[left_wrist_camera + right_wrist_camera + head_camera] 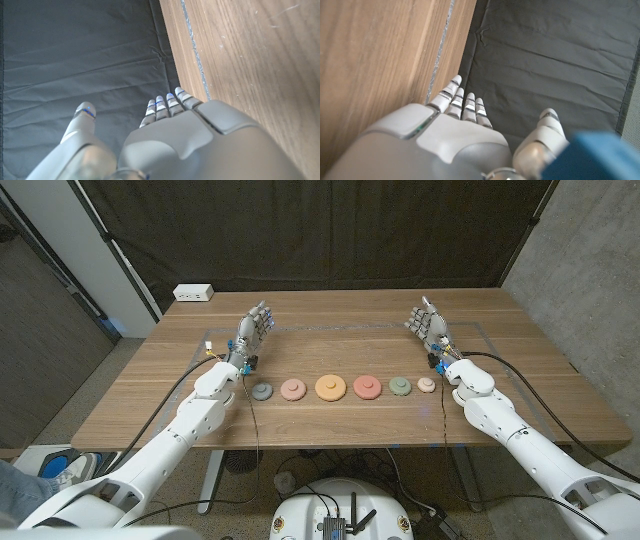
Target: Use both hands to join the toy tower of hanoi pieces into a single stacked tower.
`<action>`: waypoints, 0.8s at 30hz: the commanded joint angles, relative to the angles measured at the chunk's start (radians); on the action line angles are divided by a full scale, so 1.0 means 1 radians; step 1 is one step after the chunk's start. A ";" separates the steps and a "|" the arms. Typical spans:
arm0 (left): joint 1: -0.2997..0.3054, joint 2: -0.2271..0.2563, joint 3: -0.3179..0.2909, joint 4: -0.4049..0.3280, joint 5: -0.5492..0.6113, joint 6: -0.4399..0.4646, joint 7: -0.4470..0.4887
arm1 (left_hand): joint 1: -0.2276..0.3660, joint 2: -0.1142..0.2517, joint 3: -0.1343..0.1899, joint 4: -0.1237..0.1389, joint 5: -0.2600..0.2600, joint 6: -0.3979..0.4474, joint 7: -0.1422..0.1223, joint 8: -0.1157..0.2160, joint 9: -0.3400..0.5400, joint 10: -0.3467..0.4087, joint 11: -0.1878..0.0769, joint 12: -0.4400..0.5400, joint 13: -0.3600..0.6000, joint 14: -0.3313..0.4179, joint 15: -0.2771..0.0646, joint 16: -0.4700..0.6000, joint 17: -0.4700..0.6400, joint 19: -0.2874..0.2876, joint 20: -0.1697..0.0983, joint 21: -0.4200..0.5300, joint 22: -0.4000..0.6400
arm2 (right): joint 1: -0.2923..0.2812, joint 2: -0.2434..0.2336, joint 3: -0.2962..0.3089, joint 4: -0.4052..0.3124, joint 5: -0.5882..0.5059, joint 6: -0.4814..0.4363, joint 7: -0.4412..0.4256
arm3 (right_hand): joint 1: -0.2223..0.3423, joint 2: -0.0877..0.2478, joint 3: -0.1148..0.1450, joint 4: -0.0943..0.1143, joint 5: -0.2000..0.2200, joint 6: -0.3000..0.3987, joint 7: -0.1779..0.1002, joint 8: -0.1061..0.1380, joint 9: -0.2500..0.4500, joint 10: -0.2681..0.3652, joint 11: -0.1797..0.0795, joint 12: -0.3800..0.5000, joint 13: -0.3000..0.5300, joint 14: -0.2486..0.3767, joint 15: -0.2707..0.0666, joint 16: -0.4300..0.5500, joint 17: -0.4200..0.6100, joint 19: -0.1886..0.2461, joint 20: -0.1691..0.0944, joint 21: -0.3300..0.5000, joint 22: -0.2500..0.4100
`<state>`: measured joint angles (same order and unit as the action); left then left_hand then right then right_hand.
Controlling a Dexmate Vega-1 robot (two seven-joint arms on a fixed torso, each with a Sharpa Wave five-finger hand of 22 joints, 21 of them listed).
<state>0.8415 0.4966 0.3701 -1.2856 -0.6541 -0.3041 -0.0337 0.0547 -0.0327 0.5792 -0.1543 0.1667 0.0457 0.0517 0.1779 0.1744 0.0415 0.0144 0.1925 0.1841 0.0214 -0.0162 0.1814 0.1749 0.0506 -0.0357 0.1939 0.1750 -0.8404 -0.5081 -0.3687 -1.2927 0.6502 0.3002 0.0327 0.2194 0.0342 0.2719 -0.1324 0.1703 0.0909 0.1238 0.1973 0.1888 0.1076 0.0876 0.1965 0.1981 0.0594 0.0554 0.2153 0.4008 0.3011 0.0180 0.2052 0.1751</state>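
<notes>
Both my left hand and right hand stand empty, fingers spread. The discs, at six o'clock from them, look light, rigid and smooth. I judge rim pinches best.

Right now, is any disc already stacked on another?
No. In the head view the discs lie apart in a row on the table, from the grey disc to the small pink disc.

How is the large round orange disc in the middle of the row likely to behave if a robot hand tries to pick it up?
The large round orange disc looks rigid and lies flat on the wooden table, so it probably won't roll or tip. Its low profile likely leaves little edge to pinch; it may slide when pushed. It seems light for its width.
</notes>
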 commanded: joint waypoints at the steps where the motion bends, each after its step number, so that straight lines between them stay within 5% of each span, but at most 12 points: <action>1: -0.006 -0.016 -0.002 0.039 -0.008 -0.031 -0.020 | 0.008 -0.001 0.007 -0.001 0.004 0.010 0.006 0.009 0.002 0.015 -0.003 0.009 0.002 0.018 -0.001 0.009 0.004 0.011 -0.054 0.006 0.003 | 0.003 0.008 -0.001 0.002 -0.007 0.011 -0.006 | 0.003 0.007 0.006 -0.001 0.006 0.000 0.012 0.003 0.002 0.005 0.001 0.004 0.001 0.002 0.003 0.006 0.001 0.004 0.000 0.002 0.001; 10: 0.002 -0.004 -0.010 0.034 0.009 -0.053 -0.005 | 0.012 0.004 0.008 -0.002 0.005 0.033 0.003 0.015 0.002 0.038 -0.009 0.017 0.002 0.044 -0.008 0.016 0.004 0.026 -0.048 0.011 0.003 | -0.001 0.012 -0.013 -0.024 -0.043 0.019 -0.043 | 0.003 0.009 0.005 -0.002 0.006 0.006 0.000 0.006 0.003 0.018 -0.006 0.008 0.001 0.024 -0.001 0.015 0.000 0.012 0.007 0.004 0.002; 24: 0.017 0.005 -0.020 0.005 0.018 -0.042 0.037 | 0.014 0.010 0.007 -0.001 0.006 0.060 -0.009 0.014 0.002 0.077 -0.026 0.023 0.003 0.174 -0.012 0.048 0.009 0.100 0.012 0.034 0.008 | -0.004 0.015 -0.012 -0.030 -0.041 0.024 -0.044 | 0.003 0.017 0.001 -0.005 0.005 0.027 -0.009 0.009 0.005 0.090 -0.005 0.023 0.005 0.237 -0.008 0.095 0.004 0.194 0.034 0.058 0.008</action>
<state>0.8489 0.4970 0.3571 -1.2635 -0.6437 -0.3477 -0.0242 0.0599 -0.0274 0.5796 -0.1547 0.1665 0.0945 0.0431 0.1895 0.1747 0.1055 -0.0073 0.2078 0.1839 0.1714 -0.0309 0.2188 0.1796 0.1347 -0.0304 0.2212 0.1796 -0.8428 -0.4890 -0.3795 -1.3139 0.6133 0.3268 -0.0107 0.2242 0.0425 0.2718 -0.1324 0.1702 0.1091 0.1128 0.1973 0.1886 0.1741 0.0754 0.2119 0.1979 0.2515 0.0493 0.2907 0.4001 0.4574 0.0520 0.2473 0.1795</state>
